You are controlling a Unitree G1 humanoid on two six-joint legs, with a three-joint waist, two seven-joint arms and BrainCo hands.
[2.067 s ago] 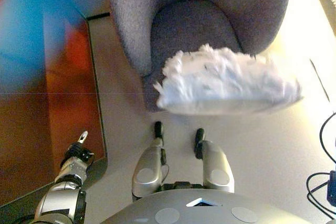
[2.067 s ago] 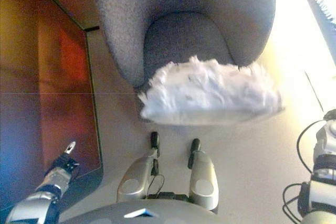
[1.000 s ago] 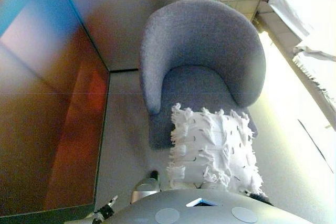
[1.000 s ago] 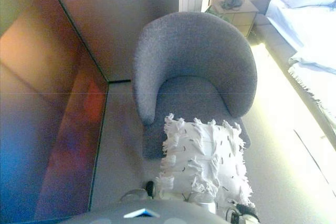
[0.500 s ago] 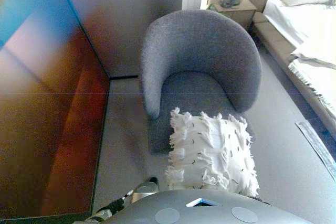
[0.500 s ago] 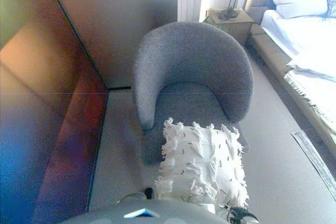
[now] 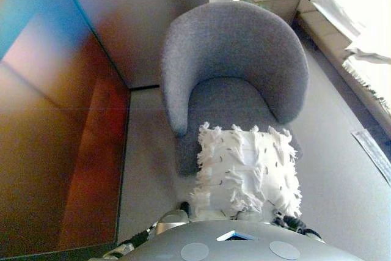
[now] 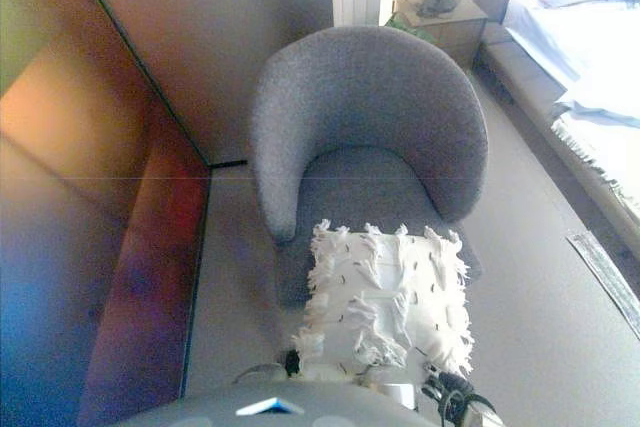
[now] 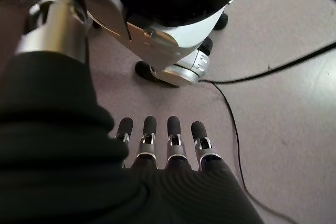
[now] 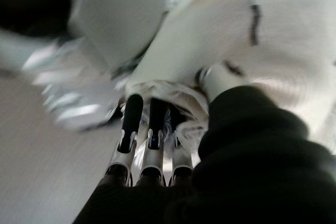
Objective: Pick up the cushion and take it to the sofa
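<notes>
One cushion (image 7: 247, 172) about to be gripped by right robot hand (image 10: 149, 129), overlapping armchair (image 7: 235, 65) front edge; left robot hand (image 9: 163, 142) relaxed, holding nothing.

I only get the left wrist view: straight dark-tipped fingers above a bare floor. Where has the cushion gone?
Observer: Your left hand has none of it. In the head views a white fringed cushion is close before the robot.
Operator: Held by what?
Observer: No hand yet; the right hand is about to grip it. In its wrist view the fingers and thumb are closing around the cushion's fringed edge.
Operator: Any sofa nearby?
Observer: A grey armchair stands straight ahead, just beyond the cushion.
</notes>
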